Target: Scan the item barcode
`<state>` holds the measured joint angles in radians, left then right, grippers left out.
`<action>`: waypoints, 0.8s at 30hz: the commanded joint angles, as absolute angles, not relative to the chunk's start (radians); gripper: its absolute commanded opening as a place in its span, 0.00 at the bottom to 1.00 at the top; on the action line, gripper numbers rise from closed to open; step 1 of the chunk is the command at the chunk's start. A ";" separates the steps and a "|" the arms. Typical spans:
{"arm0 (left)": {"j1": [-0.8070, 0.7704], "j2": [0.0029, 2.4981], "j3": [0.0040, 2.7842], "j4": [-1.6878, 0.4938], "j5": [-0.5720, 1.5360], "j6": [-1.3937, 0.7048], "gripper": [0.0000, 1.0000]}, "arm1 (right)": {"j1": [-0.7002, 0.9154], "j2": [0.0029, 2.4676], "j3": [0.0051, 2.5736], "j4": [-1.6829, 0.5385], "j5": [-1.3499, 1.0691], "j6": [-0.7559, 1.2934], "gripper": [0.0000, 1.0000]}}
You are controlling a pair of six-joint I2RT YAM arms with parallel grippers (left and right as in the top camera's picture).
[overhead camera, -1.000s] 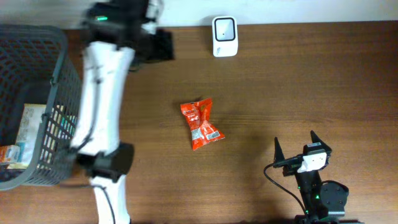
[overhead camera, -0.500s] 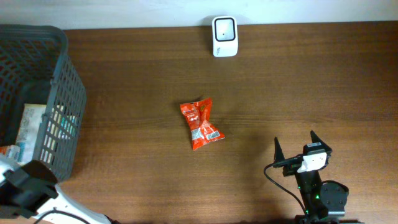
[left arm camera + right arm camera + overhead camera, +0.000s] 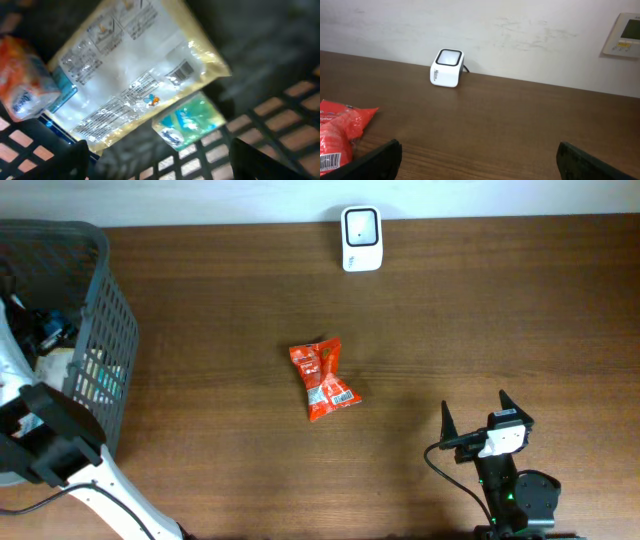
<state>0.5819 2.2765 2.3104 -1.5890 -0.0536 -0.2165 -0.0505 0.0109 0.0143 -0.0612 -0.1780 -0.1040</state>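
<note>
My left pincer point(image 3: 157, 146) hangs wide open and empty inside the basket point(image 3: 105, 340), above a pale packet point(image 3: 135, 75) whose barcode point(image 3: 180, 71) faces up. My right pincer point(image 3: 474, 404) stands wide open, holding nothing, well above the surface point(image 3: 500, 300). The red packet point(image 3: 323, 378) lies mid-surface, well apart from the white scanner point(image 3: 360, 238).

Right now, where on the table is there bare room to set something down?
Bare tabletop lies between the basket and the red packet, and the whole stretch right of the scanner down to the right tool. The basket itself holds a few packages, with bare room at its back.
</note>
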 commanded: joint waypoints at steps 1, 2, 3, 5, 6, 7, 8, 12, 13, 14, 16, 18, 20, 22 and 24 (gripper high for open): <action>0.587 2.292 2.186 -1.502 -0.076 -0.188 0.87 | -0.046 0.004 0.006 -0.063 -0.183 -0.093 0.99; 0.587 2.292 2.158 -1.472 -0.076 -0.183 0.86 | -0.046 0.004 0.006 -0.063 -0.184 -0.093 0.99; 0.587 2.292 2.124 -1.435 -0.076 -0.173 0.87 | -0.046 0.004 0.006 -0.063 -0.183 -0.093 0.99; 0.587 2.292 2.070 -1.374 -0.075 -0.146 0.95 | -0.046 0.004 0.006 -0.063 -0.183 -0.093 0.98; 0.587 2.293 2.041 -1.340 -0.070 -0.127 0.99 | -0.046 0.004 0.006 -0.063 -0.183 -0.093 0.98; 0.587 2.293 2.012 -1.311 -0.068 -0.117 0.98 | -0.046 0.004 0.006 -0.063 -0.183 -0.093 0.99; 0.587 2.293 1.988 -1.287 -0.069 -0.114 0.97 | -0.046 0.004 0.006 -0.063 -0.183 -0.093 0.98; 0.587 2.293 1.919 -1.222 -0.076 -0.114 0.79 | -0.046 0.004 0.006 -0.063 -0.183 -0.093 0.98; 0.587 2.293 1.918 -1.222 -0.076 -0.114 0.60 | -0.046 0.004 0.006 -0.063 -0.183 -0.093 0.99; 0.587 2.293 1.918 -1.222 -0.076 -0.114 0.46 | -0.046 0.004 0.006 -0.063 -0.183 -0.093 0.98; 0.587 2.293 1.918 -1.222 -0.076 -0.114 0.34 | -0.046 0.004 0.006 -0.063 -0.183 -0.093 0.99; 0.587 2.293 1.919 -1.225 -0.075 -0.114 0.00 | -0.046 0.004 0.006 -0.063 -0.183 -0.093 0.99; 0.587 2.292 1.919 -1.232 -0.067 -0.115 0.00 | -0.046 0.004 0.006 -0.063 -0.183 -0.093 0.98; 0.587 2.291 1.921 -1.236 -0.067 -0.115 0.00 | -0.046 0.004 0.006 -0.063 -0.183 -0.093 0.98; 0.587 2.286 1.949 -1.251 -0.067 -0.115 0.00 | -0.046 0.004 0.006 -0.063 -0.183 -0.093 0.99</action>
